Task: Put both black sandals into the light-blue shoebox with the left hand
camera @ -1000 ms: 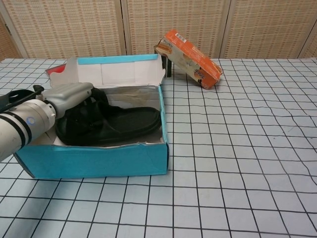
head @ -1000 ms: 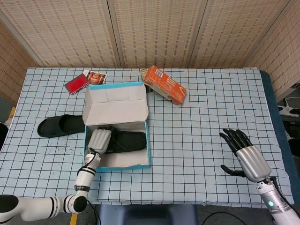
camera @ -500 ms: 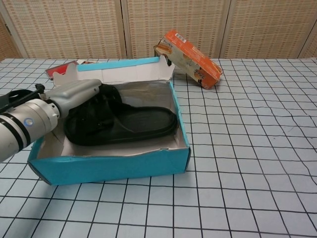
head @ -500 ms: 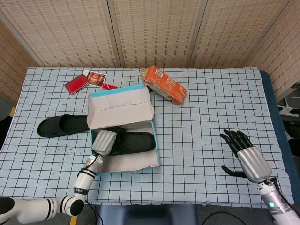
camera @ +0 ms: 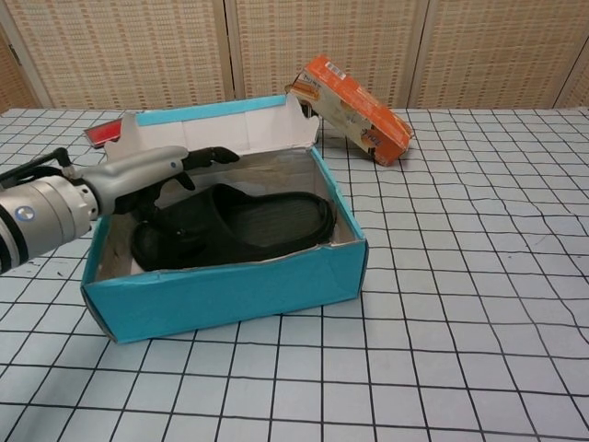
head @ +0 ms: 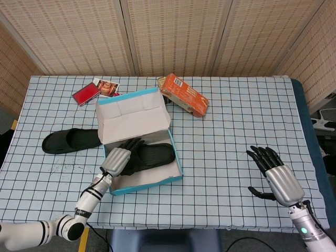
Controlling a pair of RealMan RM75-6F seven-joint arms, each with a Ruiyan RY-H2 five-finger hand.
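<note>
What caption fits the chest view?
Left hand open above one black sandal lying in the light-blue shoebox.

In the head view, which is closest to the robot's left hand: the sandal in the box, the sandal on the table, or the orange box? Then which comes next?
From the left hand:
1. Sandal in the box, right under the fingers.
2. Sandal on the table, off to the left, outside the shoebox.
3. Orange box, far back, past the shoebox lid.

A checked table (head: 236, 105) bears shoebox (head: 149, 181); loose sandal (head: 68, 140); orange carton (head: 185, 95); red packets (head: 86, 94).
</note>
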